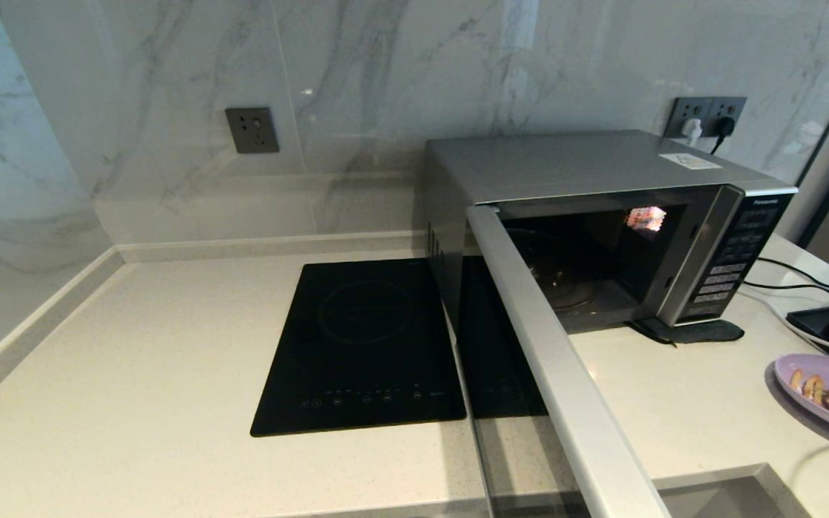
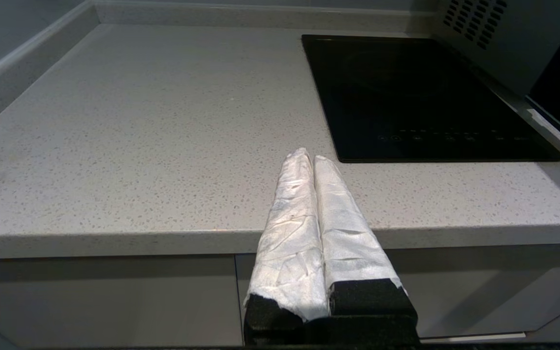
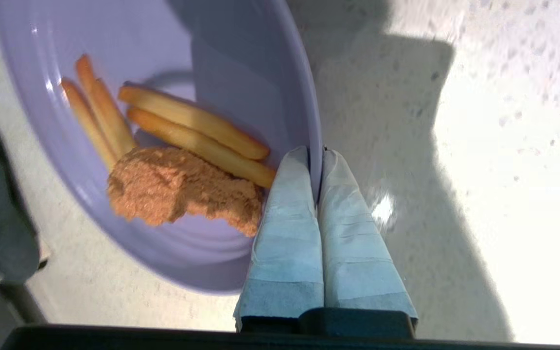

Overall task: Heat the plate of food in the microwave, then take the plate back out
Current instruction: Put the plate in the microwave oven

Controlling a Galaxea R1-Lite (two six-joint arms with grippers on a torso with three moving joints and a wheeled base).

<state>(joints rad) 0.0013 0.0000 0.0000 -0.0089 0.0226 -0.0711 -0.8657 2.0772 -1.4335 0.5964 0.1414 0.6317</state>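
Right wrist view shows the right gripper [image 3: 315, 160] clamped on the rim of the plate [image 3: 173, 257], one wrapped finger inside the rim and one outside. Fries [image 3: 197, 126] and a crumbed piece [image 3: 178, 189] lie on it, just beside the inner finger. Seen from the head camera, the plate [image 1: 814, 370] sits at the right edge of the counter [image 1: 134, 360], near the microwave [image 1: 580, 187], whose door [image 1: 565, 374] stands wide open. A hob [image 1: 364, 345] lies left of the microwave. The left gripper [image 2: 313, 158], fingers pressed together and holding nothing, idles by the counter's front edge.
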